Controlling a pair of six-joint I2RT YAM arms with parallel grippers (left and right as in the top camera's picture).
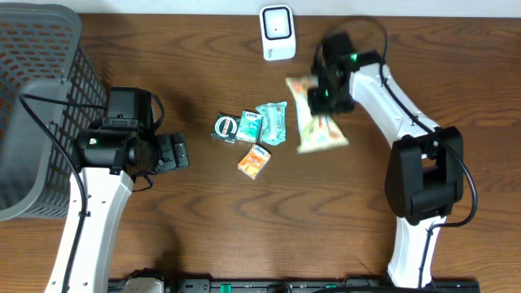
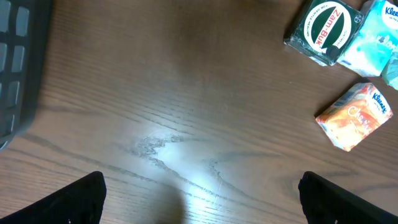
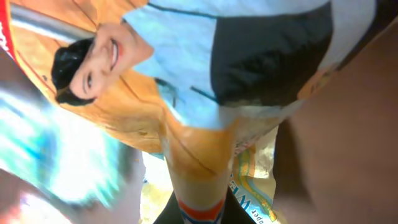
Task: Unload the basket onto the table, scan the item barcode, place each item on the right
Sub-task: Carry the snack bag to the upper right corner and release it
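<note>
The right gripper [image 1: 327,88] has its fingers pressed together on the top end of a bag [image 1: 319,129], pinching it. In the right wrist view the bag [image 3: 186,93] fills much of the upper frame, printed with a smiling face, and the fingertips themselves show at the bottom centre. The bag hangs out from the gripper toward the table's middle, near the far edge; whether its lower end touches the wood cannot be told. Just beside it, against the far edge, stands a white scanner [image 1: 278,32].

The left gripper [image 1: 175,152] has its fingers [image 2: 79,198] spread wide, with nothing between them but bare table [image 2: 174,112]. It sits toward the left side, well apart from the bag.

Between the two grippers, around the table's centre, lies a small cluster: a dark Zam-Buk box [image 1: 225,128], two teal packets [image 1: 273,122] touching each other, and an orange tissue pack [image 1: 255,161] just nearer the front edge. A grey basket [image 1: 32,98] fills the far left corner.
</note>
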